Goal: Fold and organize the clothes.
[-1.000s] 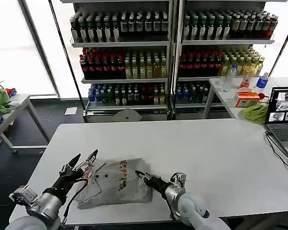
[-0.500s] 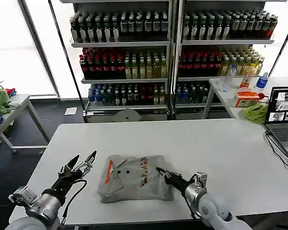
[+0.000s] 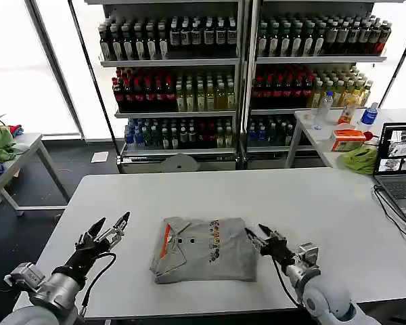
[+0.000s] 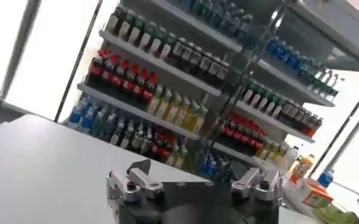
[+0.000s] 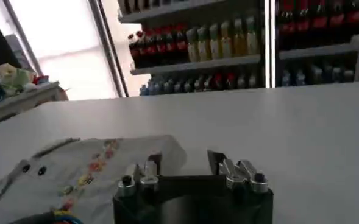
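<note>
One of the clothes, a light grey folded shirt (image 3: 206,249) with an orange-lined placket and a multicolour chest print, lies flat near the front of the white table (image 3: 257,196). My right gripper (image 3: 258,233) is just off the shirt's right edge, open, with nothing between its fingers. The right wrist view shows the shirt (image 5: 88,173) beside my open right gripper (image 5: 184,161), one fingertip close to the cloth's corner. My left gripper (image 3: 109,227) hovers open to the left of the shirt, apart from it. The left wrist view has my left gripper (image 4: 194,176) spread wide over bare table.
An open laptop (image 3: 399,169) sits at the table's right edge. A bright green cloth (image 3: 361,159) and an orange box lie on a side table at the back right. Bottle shelves (image 3: 243,68) stand behind. Another small table (image 3: 13,162) with cloths is far left.
The shirt has slid to the right and a little farther in, along with my right gripper, which now stands open off its right edge. My left gripper has drawn back slightly to the left.
</note>
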### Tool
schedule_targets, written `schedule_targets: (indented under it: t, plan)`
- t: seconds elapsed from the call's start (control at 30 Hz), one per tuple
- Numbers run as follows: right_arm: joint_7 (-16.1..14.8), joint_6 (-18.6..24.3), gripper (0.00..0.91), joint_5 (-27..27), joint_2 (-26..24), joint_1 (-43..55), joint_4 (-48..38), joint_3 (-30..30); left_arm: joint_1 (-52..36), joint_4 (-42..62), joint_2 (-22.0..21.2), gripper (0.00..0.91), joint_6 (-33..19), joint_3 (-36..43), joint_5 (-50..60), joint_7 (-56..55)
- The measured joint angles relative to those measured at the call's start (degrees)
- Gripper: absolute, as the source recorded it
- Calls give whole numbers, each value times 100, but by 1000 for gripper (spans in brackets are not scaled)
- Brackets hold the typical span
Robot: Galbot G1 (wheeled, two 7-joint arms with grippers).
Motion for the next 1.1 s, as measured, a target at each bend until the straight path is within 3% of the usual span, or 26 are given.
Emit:
schedule_targets:
  t: [0.17,0.33,0.8,1.1]
  plan:
    - [225,5,907,-473,107,78,248,-65,55,-40,19,907,-8,-70,-25,22]
    - [547,-246,907,-799,303,504,266,-547,123,-66,-24,907,-19,-128,-18,31]
    - [1471,-978,907,-1001,1051,1361,-353,-1904,261,-112,-177,907,-47,-345,-93,75]
    - [1667,-1085,907,-1179,1139,1400,-435,-2112,179,-120,-203,907,-42,-266,-21,33]
